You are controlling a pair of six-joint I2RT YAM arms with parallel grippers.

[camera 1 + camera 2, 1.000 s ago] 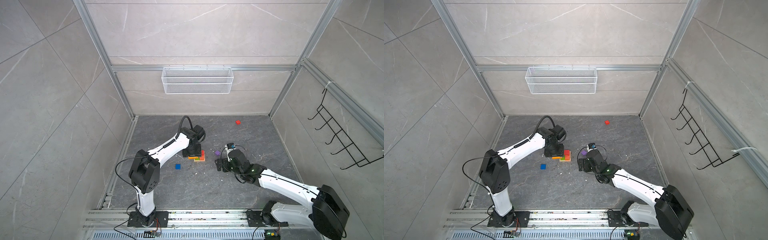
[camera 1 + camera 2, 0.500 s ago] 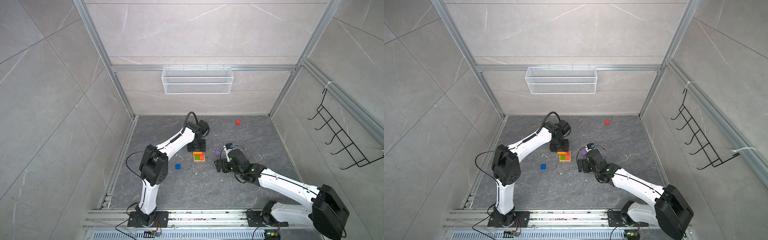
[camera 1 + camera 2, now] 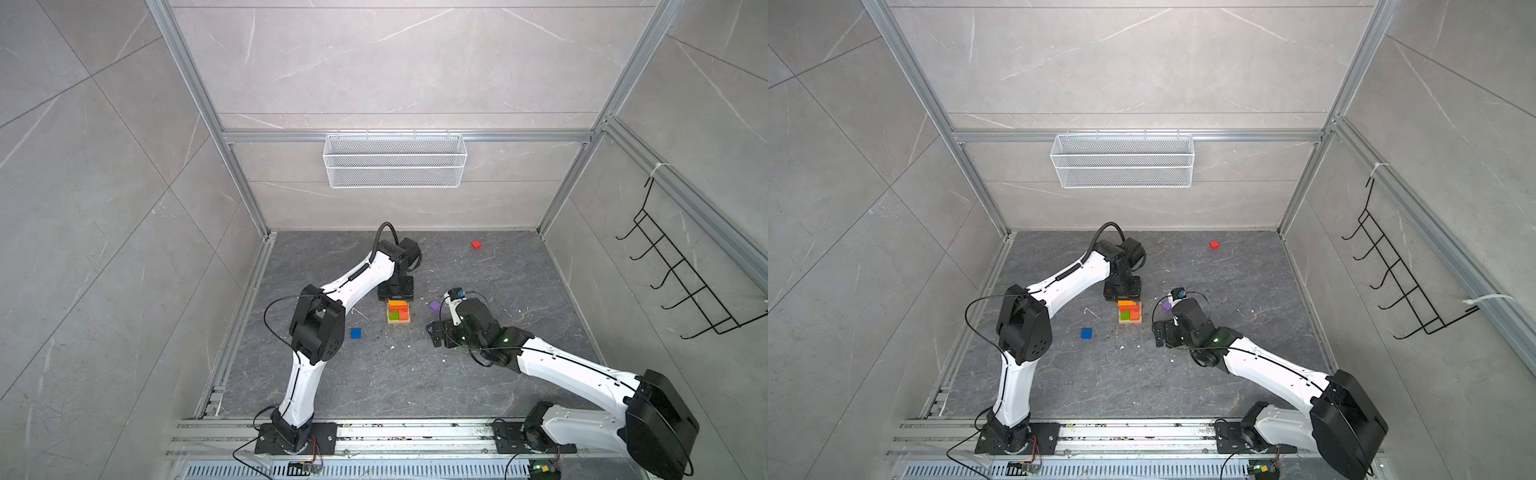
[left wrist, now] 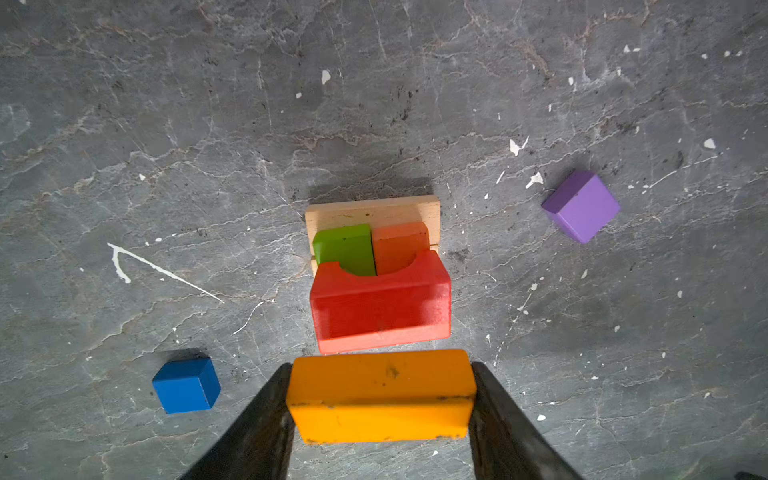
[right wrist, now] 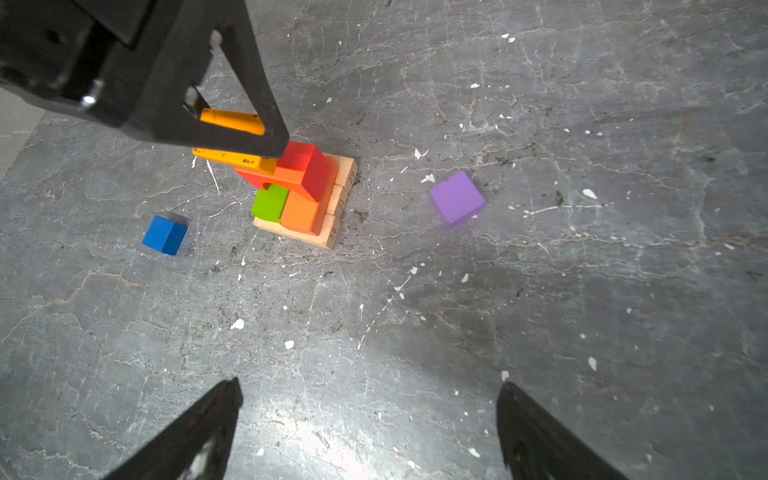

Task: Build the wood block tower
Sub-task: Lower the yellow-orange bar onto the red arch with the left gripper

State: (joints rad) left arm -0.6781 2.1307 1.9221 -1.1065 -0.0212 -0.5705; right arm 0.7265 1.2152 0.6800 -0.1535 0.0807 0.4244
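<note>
Grey, stone-patterned counter carries the work. The wood block tower stands near its middle, between my two arms. It has tan base bars at the bottom, with a green slab and an orange-red slab side by side on them. A red arch block spans both slabs, set toward one edge of the stack rather than centred.

My left end effector pinches an orange bar by its short ends, level, just beside the arch and roughly at the height of its top face. I cannot tell whether bar and arch touch.

Judged procedure for seating the bar:
1. Lift clear of the arch before any sideways travel, because a lateral push could slide the arch off the slabs.
2. Align the bar's long axis with the arch's and centre it over the top face.
3. Descend straight and release only once the bar rests flat.
4. Open slightly, then withdraw vertically.

My right end effector hangs spread wide and empty, apart from the tower and near the purple cube. The blue cube lies on the tower's opposite side. A small red block sits well apart, toward the back wall.
</note>
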